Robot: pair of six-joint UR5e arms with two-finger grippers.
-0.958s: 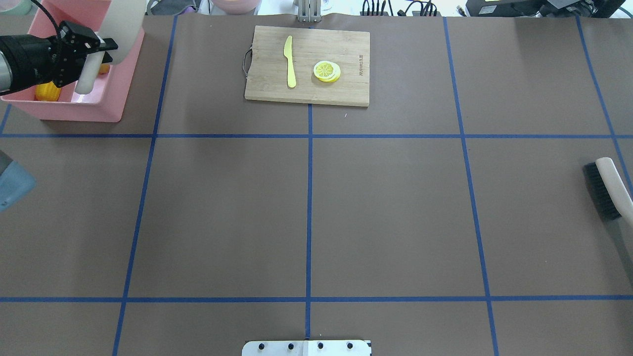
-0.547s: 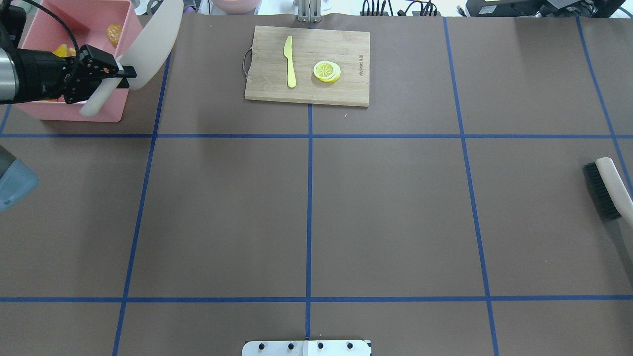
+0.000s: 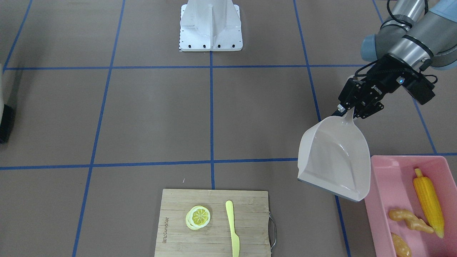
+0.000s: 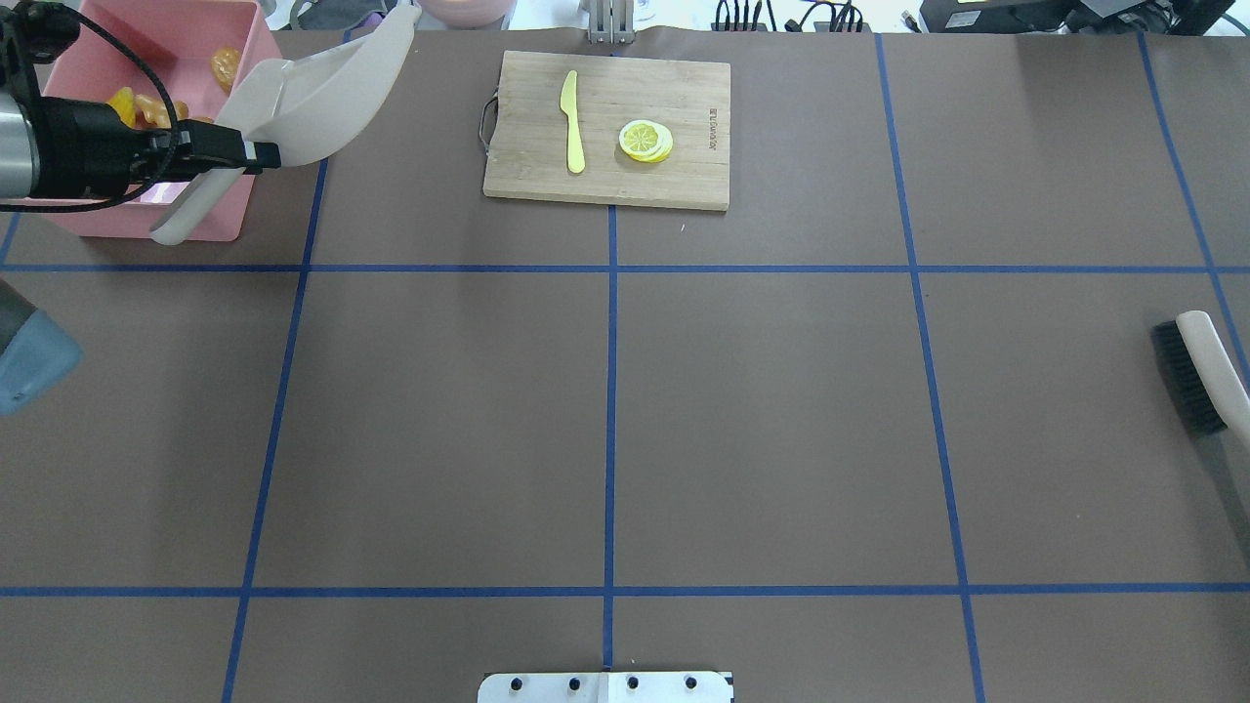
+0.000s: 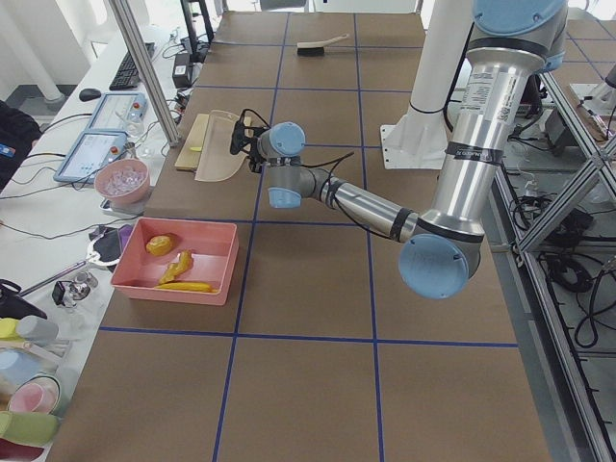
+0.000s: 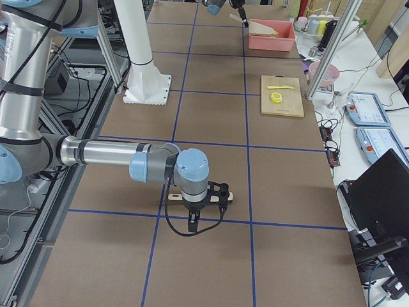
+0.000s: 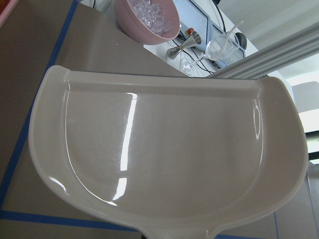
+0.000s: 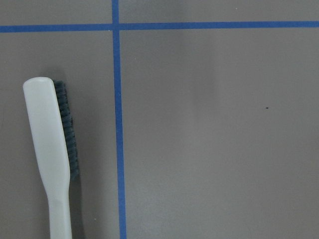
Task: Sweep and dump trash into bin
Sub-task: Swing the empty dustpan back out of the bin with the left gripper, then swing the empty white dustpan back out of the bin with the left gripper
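Potato [image 3: 400, 246] is cropped inside the bin [image 3: 379, 207], my left gripper [image 3: 351, 111] clamps the dustpan [image 3: 335, 160], right gripper [image 6: 195, 211] is open and empty, over the blue-taped brown table [image 3: 153, 114].

Raised left tool [image 3: 349, 110], clamped on dustpan [image 3: 334, 160] handle, wrist angled downward, right tool [image 6: 211, 199] raised too, open and empty

The left gripper [image 5: 244, 144] holds a beige dustpan [image 5: 219, 159] beside the cutting board [image 5: 189, 149]; corn [image 5: 188, 286], ginger [image 5: 176, 267] and potato [image 5: 160, 244] lie in the pink tub [image 5: 229, 260].
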